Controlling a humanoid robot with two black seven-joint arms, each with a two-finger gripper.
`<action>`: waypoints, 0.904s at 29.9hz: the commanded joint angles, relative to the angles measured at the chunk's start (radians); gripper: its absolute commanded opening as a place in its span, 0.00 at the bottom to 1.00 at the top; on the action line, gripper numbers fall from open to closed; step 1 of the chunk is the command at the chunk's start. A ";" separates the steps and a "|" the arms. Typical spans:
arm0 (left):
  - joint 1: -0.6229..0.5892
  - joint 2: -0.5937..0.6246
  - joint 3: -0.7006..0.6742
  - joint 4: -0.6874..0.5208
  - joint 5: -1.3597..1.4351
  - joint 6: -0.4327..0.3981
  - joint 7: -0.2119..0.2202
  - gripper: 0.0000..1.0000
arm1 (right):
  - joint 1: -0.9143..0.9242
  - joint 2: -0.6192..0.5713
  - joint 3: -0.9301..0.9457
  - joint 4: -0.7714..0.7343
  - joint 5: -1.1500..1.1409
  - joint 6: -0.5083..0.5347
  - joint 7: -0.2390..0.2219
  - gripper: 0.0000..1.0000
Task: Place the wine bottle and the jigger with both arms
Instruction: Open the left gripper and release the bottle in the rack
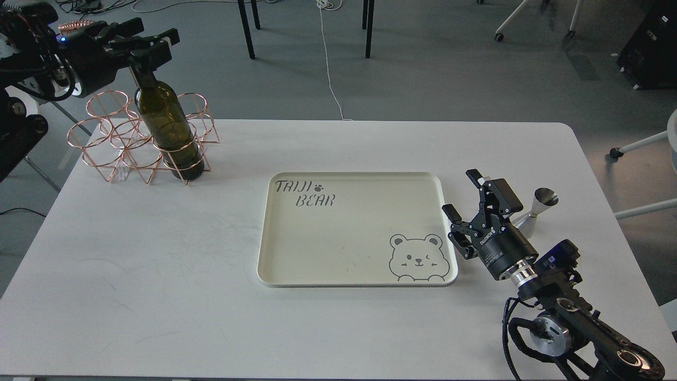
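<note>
The dark green wine bottle (168, 127) stands in the front right ring of a copper wire rack (113, 143) at the table's far left. My left gripper (149, 46) is at the top of the bottle's neck and hides the mouth. Its fingers look spread apart around the neck. The steel jigger (533, 210) stands on the table to the right of the tray, partly hidden behind my right gripper. My right gripper (460, 191) is open and empty, just left of the jigger, between it and the tray's right edge.
A cream tray (349, 233) with "TAIJI BEAR" lettering and a bear drawing lies mid-table with nothing on it. The white table (158, 275) has rounded corners. Chair and table legs and cables are on the floor beyond.
</note>
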 commanded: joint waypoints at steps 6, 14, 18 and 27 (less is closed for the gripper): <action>-0.108 0.059 0.003 -0.181 -0.441 -0.010 0.000 0.98 | 0.003 0.009 0.031 0.001 0.005 -0.006 0.021 0.98; 0.120 0.053 0.000 -0.484 -0.828 -0.003 0.000 0.98 | 0.017 0.038 0.061 -0.003 0.011 -0.031 0.059 0.98; 0.286 -0.020 -0.019 -0.528 -0.842 -0.007 0.000 0.98 | 0.038 0.057 0.063 -0.031 0.011 -0.083 0.059 0.98; 0.672 -0.249 -0.268 -0.500 -1.087 -0.035 0.000 0.98 | 0.054 0.084 0.068 -0.083 0.020 -0.086 0.059 0.98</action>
